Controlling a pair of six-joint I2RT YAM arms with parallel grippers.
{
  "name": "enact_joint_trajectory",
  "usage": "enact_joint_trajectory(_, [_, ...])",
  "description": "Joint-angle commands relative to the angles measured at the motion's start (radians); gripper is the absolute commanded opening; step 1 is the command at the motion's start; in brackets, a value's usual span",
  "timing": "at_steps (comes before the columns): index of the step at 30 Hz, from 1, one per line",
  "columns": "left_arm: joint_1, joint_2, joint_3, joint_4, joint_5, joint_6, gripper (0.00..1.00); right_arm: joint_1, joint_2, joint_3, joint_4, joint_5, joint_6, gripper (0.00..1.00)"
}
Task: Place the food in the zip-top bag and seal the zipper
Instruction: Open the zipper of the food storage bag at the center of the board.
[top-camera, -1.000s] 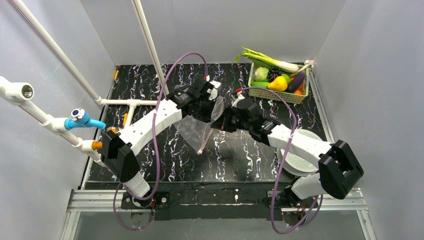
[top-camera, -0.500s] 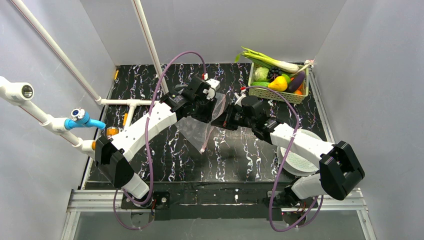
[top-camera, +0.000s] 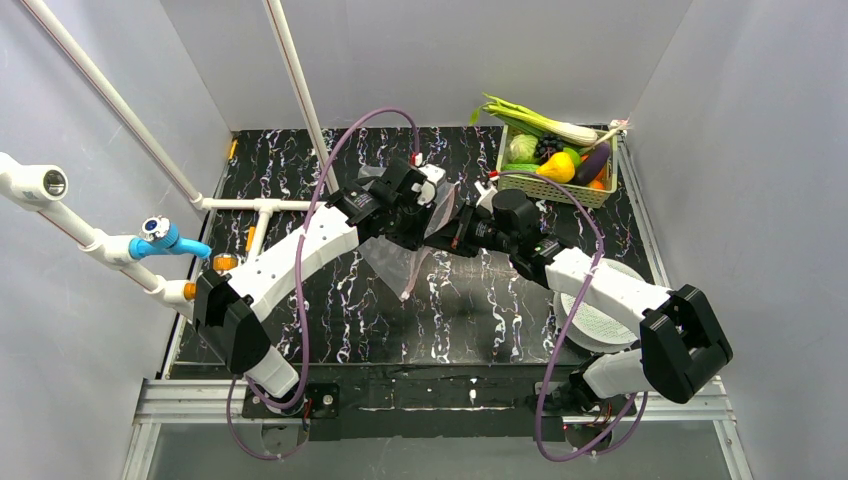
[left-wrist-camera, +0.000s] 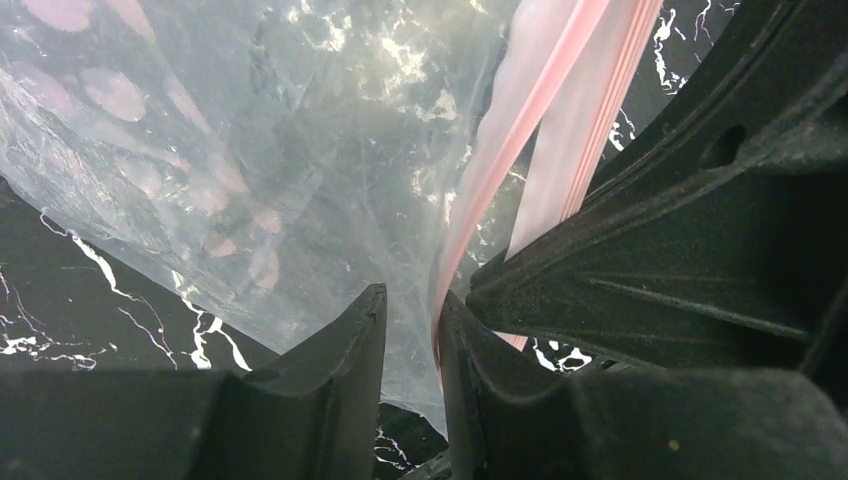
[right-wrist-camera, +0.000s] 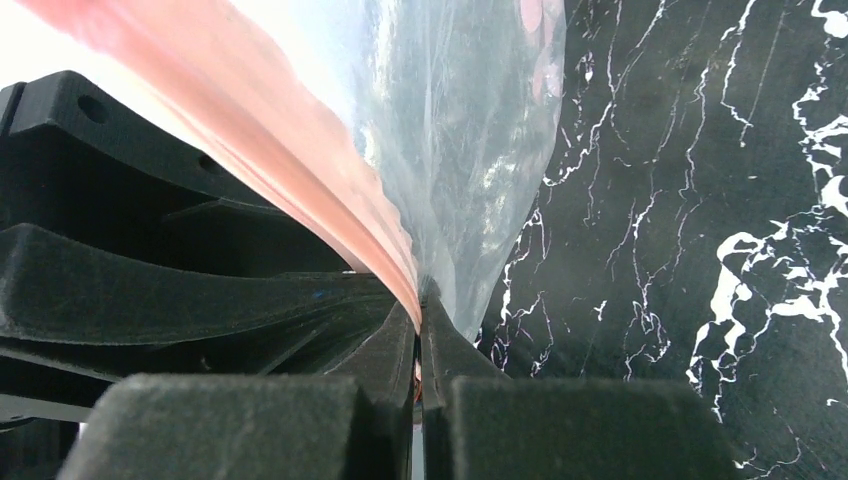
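Bag (top-camera: 405, 262) lifted farther back, right hand pinching the pink zipper (left-wrist-camera: 520, 130), left hand closing on it

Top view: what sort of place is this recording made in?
Most likely a lab test cell made up as a mock kitchen, not a real one: plain grey walls box in a black marble-look table, white pipes carry a blue tap, and a basket holds toy fruit and vegetables.
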Motion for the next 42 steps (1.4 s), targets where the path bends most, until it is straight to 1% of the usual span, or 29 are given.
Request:
enact_joint_trajectory(1, [-0.007, -0.021, 0.008, -0.014, -0.021, 0.013, 0.23, -0.002, -0.012, -0.018, 0.077, -0.055, 0.016, 0.01])
enact_joint_trajectory(3, [-0.007, -0.028, 0.0, -0.005, -0.019, 0.022, 0.2, -0.002, 0.0, -0.024, 0.093, -0.078, 0.02, 0.01])
enact_joint_trajectory(4, [-0.008, -0.033, -0.002, -0.002, -0.011, 0.032, 0.12, -0.002, 0.004, -0.026, 0.098, -0.087, 0.019, 0.01])
enact_joint_trajectory(5, [-0.009, -0.037, -0.002, -0.003, -0.006, 0.05, 0.0, -0.002, 0.006, -0.028, 0.1, -0.095, 0.016, 0.01])
enact_joint_trajectory(6, [-0.014, -0.046, -0.002, -0.005, -0.017, 0.056, 0.0, -0.002, 0.005, -0.03, 0.094, -0.097, 0.01, 0.01])
enact_joint_trajectory(9, [-0.068, -0.078, 0.018, -0.054, -0.16, 0.056, 0.0, -0.006, -0.002, -0.023, 0.034, -0.094, -0.03, 0.01])
enact_joint_trajectory(11, [-0.098, -0.084, 0.06, -0.168, -0.243, -0.022, 0.0, -0.012, 0.01, 0.016, -0.037, -0.146, -0.093, 0.01])
enact_joint_trajectory(13, [-0.1, -0.093, 0.1, -0.285, -0.255, -0.109, 0.0, -0.012, 0.032, 0.074, -0.135, -0.187, -0.153, 0.01])
enact_joint_trajectory(14, [-0.101, -0.109, 0.112, -0.327, -0.258, -0.139, 0.0, -0.012, 0.044, 0.089, -0.15, -0.21, -0.168, 0.01])
enact_joint_trajectory(17, [-0.105, -0.181, 0.124, -0.403, -0.317, -0.207, 0.0, -0.011, 0.085, 0.093, -0.103, -0.303, -0.146, 0.01])
enact_joint_trajectory(19, [-0.105, -0.219, 0.131, -0.423, -0.342, -0.213, 0.0, -0.007, 0.126, 0.096, -0.038, -0.37, -0.114, 0.01])
enact_joint_trajectory(21, [-0.105, -0.226, 0.143, -0.424, -0.348, -0.197, 0.0, -0.005, 0.155, 0.105, 0.008, -0.406, -0.089, 0.01])
enact_joint_trajectory(24, [-0.104, -0.167, 0.165, -0.422, -0.336, -0.159, 0.0, -0.005, 0.181, 0.115, 0.029, -0.423, -0.08, 0.01])
enact_joint_trajectory(26, [-0.104, -0.105, 0.181, -0.41, -0.32, -0.127, 0.0, -0.009, 0.188, 0.131, -0.008, -0.417, -0.104, 0.01])
enact_joint_trajectory(30, [-0.083, 0.031, 0.215, -0.37, -0.288, -0.053, 0.0, -0.036, 0.174, 0.17, -0.214, -0.352, -0.223, 0.01])
enact_joint_trajectory(31, [-0.067, 0.057, 0.217, -0.351, -0.266, -0.037, 0.0, -0.047, 0.163, 0.173, -0.258, -0.336, -0.248, 0.04])
enact_joint_trajectory(34, [-0.019, 0.097, 0.212, -0.306, -0.184, -0.015, 0.0, -0.083, 0.116, 0.163, -0.332, -0.318, -0.32, 0.24])
enact_joint_trajectory(35, [-0.01, 0.099, 0.206, -0.294, -0.169, -0.018, 0.0, -0.095, 0.098, 0.161, -0.353, -0.318, -0.341, 0.29])
enact_joint_trajectory(37, [-0.002, 0.088, 0.168, -0.251, -0.139, -0.026, 0.0, -0.121, 0.056, 0.152, -0.377, -0.324, -0.37, 0.37])
enact_joint_trajectory(39, [0.016, 0.052, 0.075, -0.175, -0.086, -0.038, 0.0, -0.153, -0.004, 0.131, -0.359, -0.343, -0.378, 0.44])
enact_joint_trajectory(42, [0.039, 0.004, 0.008, -0.124, -0.007, -0.069, 0.0, -0.203, -0.074, 0.122, -0.363, -0.316, -0.397, 0.49])
